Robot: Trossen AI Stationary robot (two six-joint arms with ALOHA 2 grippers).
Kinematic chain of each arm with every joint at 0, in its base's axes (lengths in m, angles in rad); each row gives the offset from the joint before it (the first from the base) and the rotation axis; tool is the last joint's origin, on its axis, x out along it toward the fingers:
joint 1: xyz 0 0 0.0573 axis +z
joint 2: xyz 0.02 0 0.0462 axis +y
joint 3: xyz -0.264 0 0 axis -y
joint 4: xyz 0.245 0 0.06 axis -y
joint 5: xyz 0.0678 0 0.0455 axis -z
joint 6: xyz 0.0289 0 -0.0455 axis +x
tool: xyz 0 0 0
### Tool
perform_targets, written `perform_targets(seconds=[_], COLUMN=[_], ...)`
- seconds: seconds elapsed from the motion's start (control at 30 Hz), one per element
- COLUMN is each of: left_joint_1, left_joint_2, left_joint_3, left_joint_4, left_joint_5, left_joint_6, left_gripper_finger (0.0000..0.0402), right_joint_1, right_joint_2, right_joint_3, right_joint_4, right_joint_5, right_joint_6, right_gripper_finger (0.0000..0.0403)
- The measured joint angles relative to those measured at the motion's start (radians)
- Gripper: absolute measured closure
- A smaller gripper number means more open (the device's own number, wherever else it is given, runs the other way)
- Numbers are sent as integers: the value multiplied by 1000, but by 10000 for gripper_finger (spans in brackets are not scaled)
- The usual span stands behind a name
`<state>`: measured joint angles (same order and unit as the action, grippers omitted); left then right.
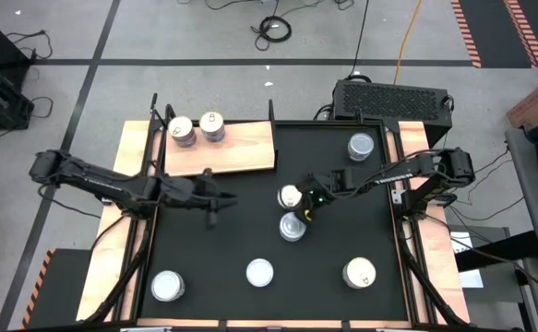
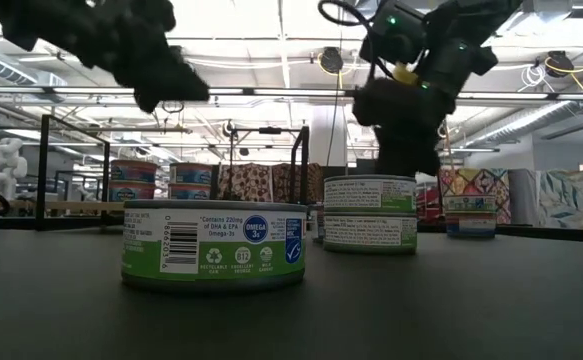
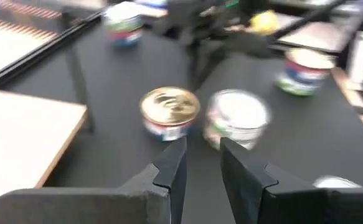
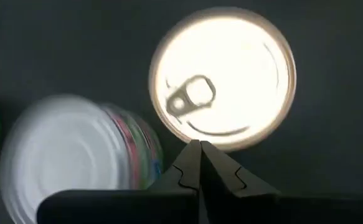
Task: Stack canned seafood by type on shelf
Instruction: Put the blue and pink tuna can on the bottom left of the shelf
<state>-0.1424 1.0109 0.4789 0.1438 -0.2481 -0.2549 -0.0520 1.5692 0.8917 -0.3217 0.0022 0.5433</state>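
A black tabletop [image 1: 204,254] sits on a pale wooden frame, with a grey floor and cables beyond it, and a bright hall shows behind in the low view.

The tin I am working at is the gold-topped tin [image 1: 291,195] near the middle of the tabletop. My right pincer [image 1: 307,212] hangs just above and beside it, fingers clenched tight together with nothing between them; in my right wrist view the shut tips [image 4: 199,163] point at the rim of that pull-tab top [image 4: 223,78]. Just beside it, toward the near edge, stands a white-topped tin [image 1: 292,227], which in the low view looks like two tins stacked [image 2: 369,213].

The wooden shelf [image 1: 241,148] lies at the far left corner and carries two short stacks of tins, one white-topped [image 1: 181,131] and one gold-topped [image 1: 212,125], side by side near its far edge.

Three more tins stand along the near edge: a white one at the left [image 1: 167,285], a white one in the middle [image 1: 260,272] and a gold one at the right [image 1: 359,272]. Another white tin [image 1: 361,146] sits near the far right corner.

My left pincer [image 1: 215,200] waits over the left side of the tabletop, just off the shelf's near edge, its fingers [image 3: 172,168] a little apart and grasping nothing.
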Motion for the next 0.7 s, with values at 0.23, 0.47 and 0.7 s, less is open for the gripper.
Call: perform_targets(seconds=[0.23,0.47,0.7], left_joint_1=[46,84,84], left_joint_2=[127,159,159], left_joint_3=[0,0,0], left_joint_4=[-3,-14,-22], left_joint_5=[35,70,72], left_joint_6=[-4,0,11], left_gripper_finger=[304,304,304], right_joint_1=[-13,-12,-10], right_joint_2=[29,104,80], right_joint_3=[0,0,0], right_joint_4=[190,368,358], right_joint_5=[3,-8,-8], right_joint_6=[-35,-66,-92], right_gripper_finger=[402,403,403])
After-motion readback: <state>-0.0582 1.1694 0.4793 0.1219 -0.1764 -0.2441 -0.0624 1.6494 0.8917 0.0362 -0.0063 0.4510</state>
